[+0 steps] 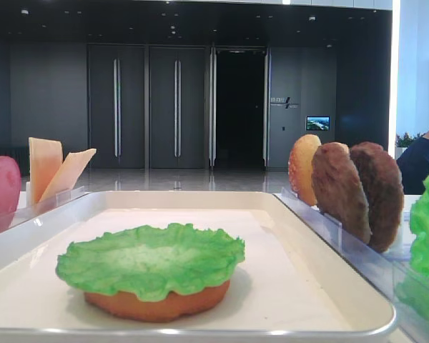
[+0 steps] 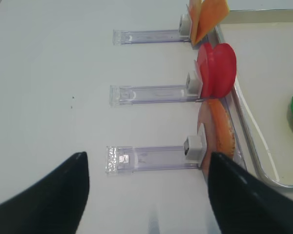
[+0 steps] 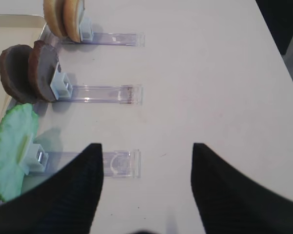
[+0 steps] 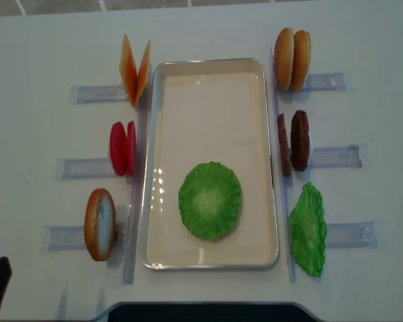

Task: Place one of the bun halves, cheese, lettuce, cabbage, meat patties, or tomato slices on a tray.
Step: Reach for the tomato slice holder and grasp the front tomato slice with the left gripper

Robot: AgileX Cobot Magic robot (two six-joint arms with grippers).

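On the cream tray (image 4: 208, 62) a green lettuce (image 4: 209, 200) leaf covers a bun half (image 1: 157, 304). Left of the tray stand cheese (image 4: 134, 70), tomato slices (image 4: 122, 147) and another bun half (image 4: 99, 223) in racks. To its right are two bun halves (image 4: 292, 59), the meat patties (image 4: 294, 142) and a second lettuce leaf (image 4: 307, 229). No separate cabbage shows. My left gripper (image 2: 146, 155) is open and empty over the table, just short of the near-left bun half (image 2: 219, 136). Also open and empty, my right gripper (image 3: 146, 145) hovers near the right lettuce (image 3: 12, 146).
Clear plastic racks (image 4: 77, 169) stick out sideways from each food item, toward the table's left and right edges (image 4: 336, 155). A dark base (image 4: 201, 312) sits at the near table edge. Bare white tabletop lies under both grippers.
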